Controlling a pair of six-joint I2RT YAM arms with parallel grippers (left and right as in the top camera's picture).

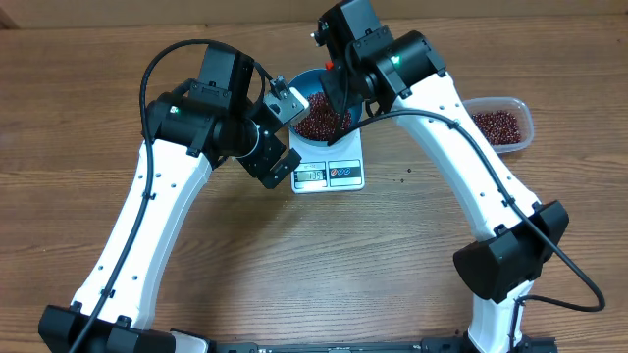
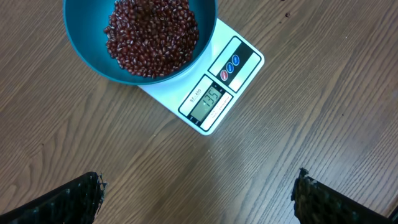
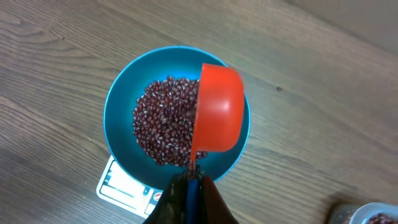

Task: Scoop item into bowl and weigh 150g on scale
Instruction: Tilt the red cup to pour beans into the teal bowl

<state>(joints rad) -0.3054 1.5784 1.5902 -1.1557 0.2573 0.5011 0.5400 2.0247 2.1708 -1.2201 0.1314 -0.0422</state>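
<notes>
While the red scoop (image 3: 217,109) tips over the blue bowl (image 3: 118,106), the weigh-in looks close to target
Right gripper (image 3: 191,180) is clamped on the scoop's handle, cup on its side above the beans (image 3: 161,118) heaped in the bowl, which sits on the white scale (image 1: 329,175). Left gripper (image 2: 199,193) hangs just left of the scale, fingers wide apart, holding nothing. Display (image 2: 210,99) seems a little short, so next I'd want a small top-up from the tub (image 1: 500,123) at far right, trickled in gently

beans (image 3: 158,124) in bowl (image 3: 118,106) | bowl on scale (image 2: 214,93) | scoop (image 3: 219,112) over bowl | scale on table (image 1: 392,245) | tub (image 1: 528,123) well right of scale, more beans inside
</notes>
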